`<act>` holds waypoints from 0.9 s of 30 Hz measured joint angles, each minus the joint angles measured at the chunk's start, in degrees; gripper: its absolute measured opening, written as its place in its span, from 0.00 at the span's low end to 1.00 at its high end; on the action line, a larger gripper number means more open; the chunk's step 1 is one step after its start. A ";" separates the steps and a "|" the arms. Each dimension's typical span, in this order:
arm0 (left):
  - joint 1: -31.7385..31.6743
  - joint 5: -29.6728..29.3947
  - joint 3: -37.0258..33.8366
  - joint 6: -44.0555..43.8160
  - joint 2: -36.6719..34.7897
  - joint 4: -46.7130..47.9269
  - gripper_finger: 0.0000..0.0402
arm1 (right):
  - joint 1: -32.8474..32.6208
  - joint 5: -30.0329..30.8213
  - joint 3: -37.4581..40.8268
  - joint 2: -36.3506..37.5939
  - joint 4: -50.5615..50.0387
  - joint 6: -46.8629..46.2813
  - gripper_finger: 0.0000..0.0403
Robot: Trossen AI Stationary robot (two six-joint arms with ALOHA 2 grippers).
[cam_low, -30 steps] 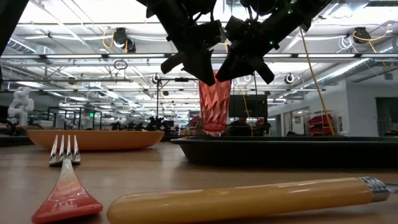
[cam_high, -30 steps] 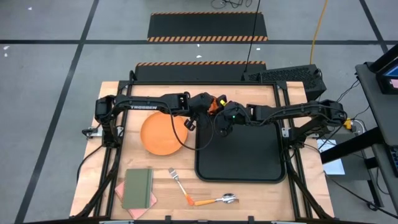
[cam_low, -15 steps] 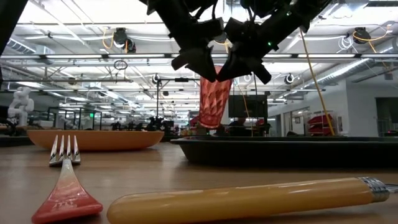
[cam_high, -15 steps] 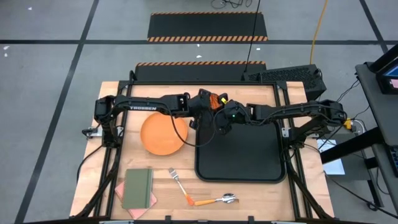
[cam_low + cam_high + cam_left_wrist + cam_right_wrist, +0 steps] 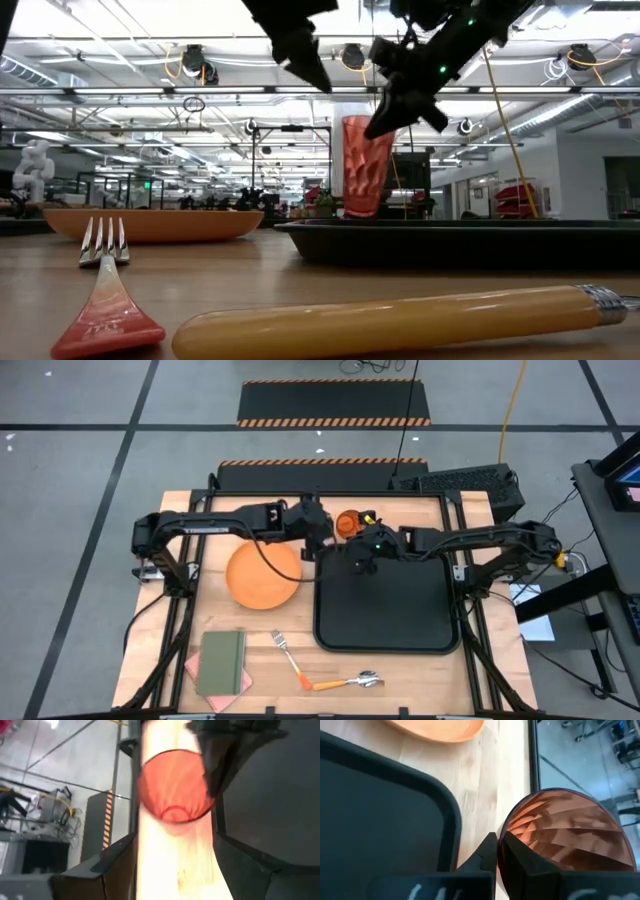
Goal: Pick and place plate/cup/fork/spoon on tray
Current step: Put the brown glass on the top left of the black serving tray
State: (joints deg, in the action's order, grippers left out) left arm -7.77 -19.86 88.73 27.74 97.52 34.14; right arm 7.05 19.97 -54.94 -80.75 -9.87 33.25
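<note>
High view – cup: the cup [image 5: 348,522] sits at the far edge of the table, just past the tray's [image 5: 388,605] far left corner.
High view – right gripper: the right gripper [image 5: 360,543] is at the cup, on the tray side of it. This arm is the one that has it.
High view – left gripper: the left gripper [image 5: 318,532] is just beside the cup on the plate side, apart from it.
High view – others: the plate [image 5: 264,574] lies left of the tray. The fork [image 5: 287,655] and spoon [image 5: 348,682] lie on the wood near the front, with a green notebook [image 5: 221,662] to their left.
Low view – cup: it looks upright, up above the tray's [image 5: 470,240] rim line, with the right gripper [image 5: 395,100] at its top edge. The cup hides one finger.
Low view – left gripper: it hangs high and holds nothing. I cannot tell if its fingers are apart.
Left wrist view – cup: the cup [image 5: 172,785] is out ahead, mouth showing, not between this arm's fingers.
Right wrist view – grip: a dark finger pinches the cup's [image 5: 565,840] rim, so the right gripper is closed on it.
Next move: I think the cup must go toward the tray's middle, which lies to the front of it.
</note>
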 joint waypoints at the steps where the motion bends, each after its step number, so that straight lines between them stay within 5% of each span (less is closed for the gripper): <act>1: 0.00 0.00 0.02 -1.34 -0.79 0.95 0.66 | -0.46 0.02 0.00 1.10 -0.79 -1.08 0.00; 11: 0.99 0.25 -0.08 -10.43 -3.03 9.82 0.58 | -6.30 -0.11 -0.07 14.21 -15.41 -17.22 0.00; 27: -0.08 0.24 -4.49 -10.29 -2.96 7.23 0.46 | -19.14 0.81 -0.09 28.38 -37.26 -52.16 0.01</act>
State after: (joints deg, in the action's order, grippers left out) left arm -7.85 -19.62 84.24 17.45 94.56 41.37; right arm -12.09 20.78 -55.02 -52.37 -47.12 -18.90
